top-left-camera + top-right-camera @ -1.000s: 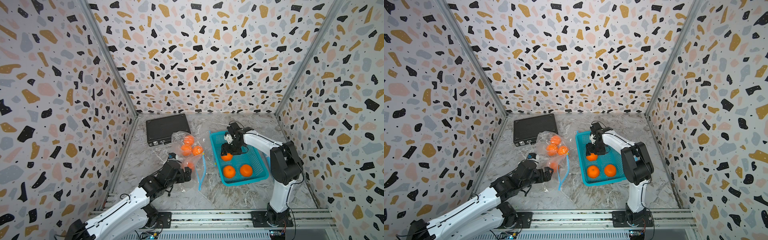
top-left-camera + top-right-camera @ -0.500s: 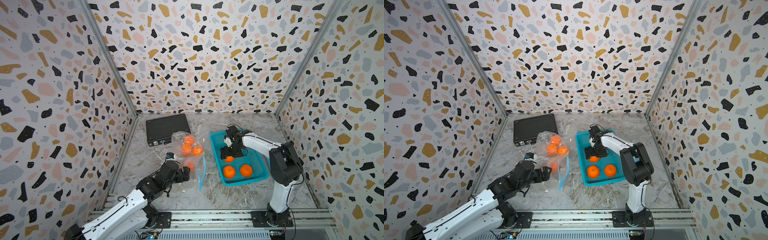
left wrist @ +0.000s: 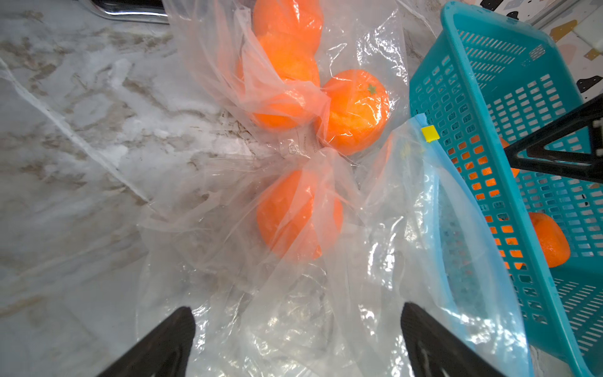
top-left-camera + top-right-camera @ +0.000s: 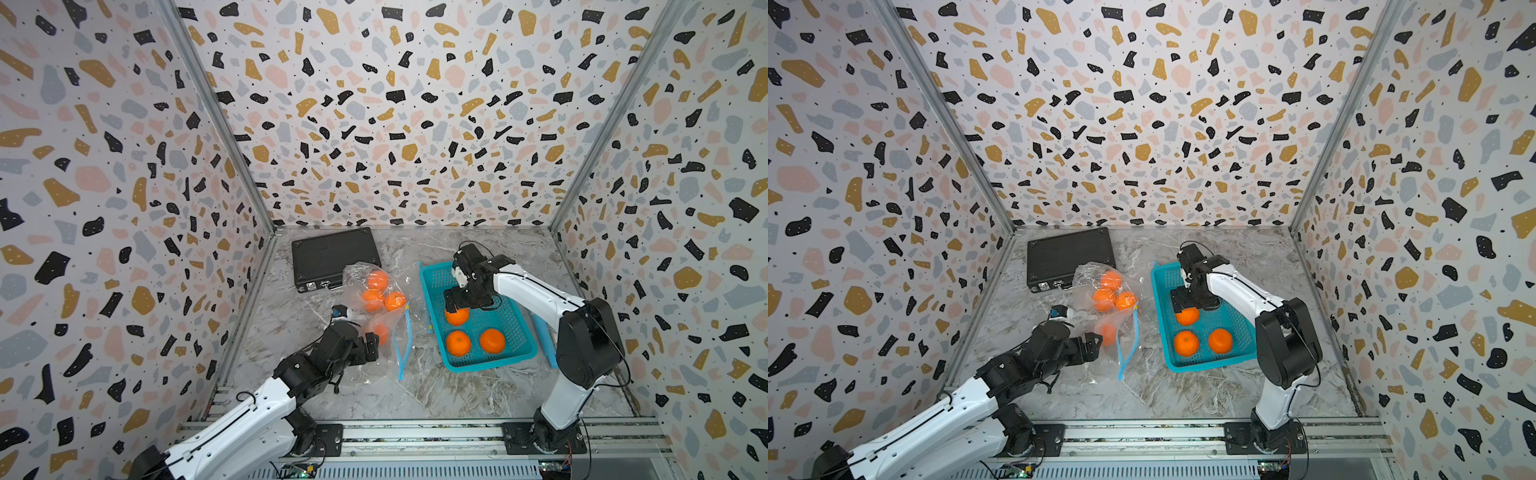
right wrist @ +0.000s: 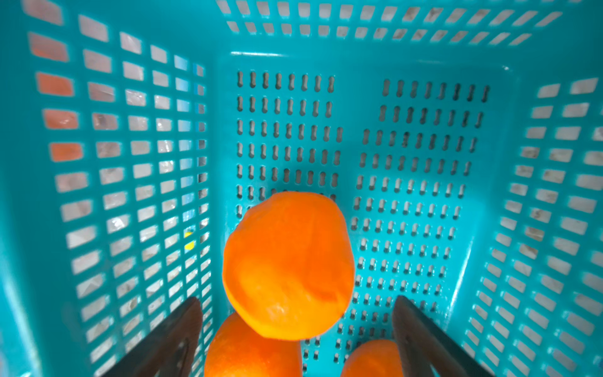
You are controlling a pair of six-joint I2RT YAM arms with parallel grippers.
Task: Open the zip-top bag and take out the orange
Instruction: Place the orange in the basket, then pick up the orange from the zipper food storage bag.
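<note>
Orange [image 5: 287, 264] clear of wide right jaws: wrist view only.

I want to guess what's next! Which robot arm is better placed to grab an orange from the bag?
Probably the left. The open left gripper sits at the zip-top bag, facing the nearest bagged orange. The right gripper, open too, is inside the blue basket, over a loose orange.

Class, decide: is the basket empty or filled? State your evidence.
Partly filled: both top views show three oranges inside the basket, while the far end of its floor is bare.
</note>
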